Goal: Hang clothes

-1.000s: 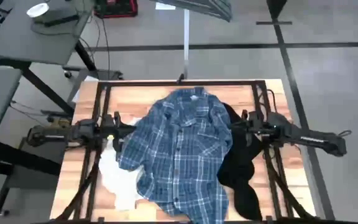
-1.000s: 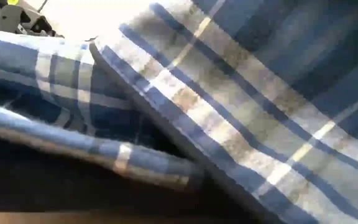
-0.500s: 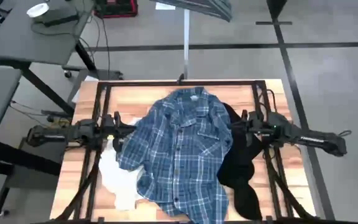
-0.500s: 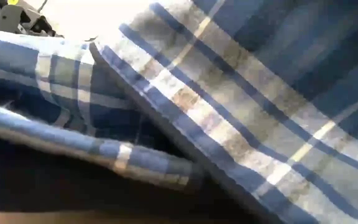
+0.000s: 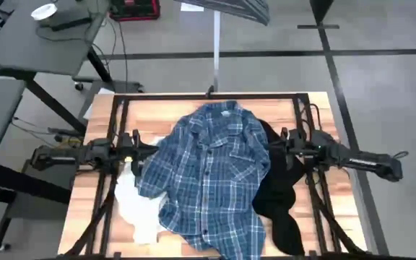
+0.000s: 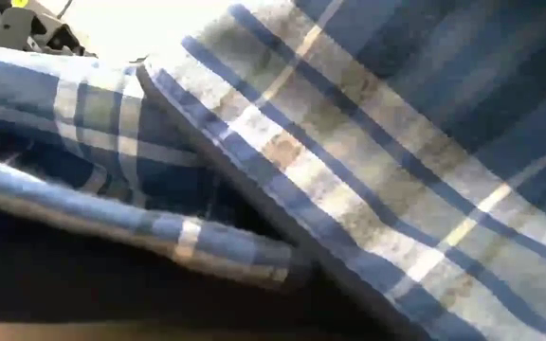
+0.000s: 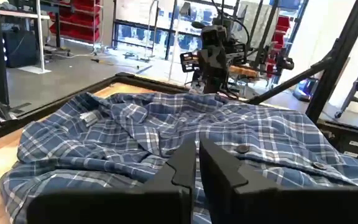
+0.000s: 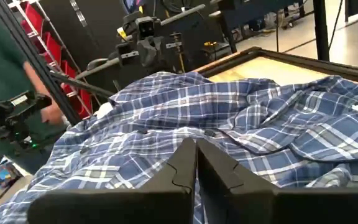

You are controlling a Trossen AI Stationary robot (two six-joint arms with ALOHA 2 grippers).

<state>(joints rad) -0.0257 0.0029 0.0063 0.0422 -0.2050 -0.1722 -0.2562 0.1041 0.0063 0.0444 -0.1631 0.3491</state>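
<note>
The plaid shirt lies spread at frame centre on the counter, overlapping the white top at lower left and the black top at right. Left gripper and right gripper flank it with jaws fully closed, holding nothing, apparently parked before any garment is picked up.

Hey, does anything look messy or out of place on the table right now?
Yes. The three garments lie in a rumpled heap: the plaid shirt is spread crookedly over the white top and black top. Its cloth also blocks nearly all of the low view. Nothing looks torn.
</note>
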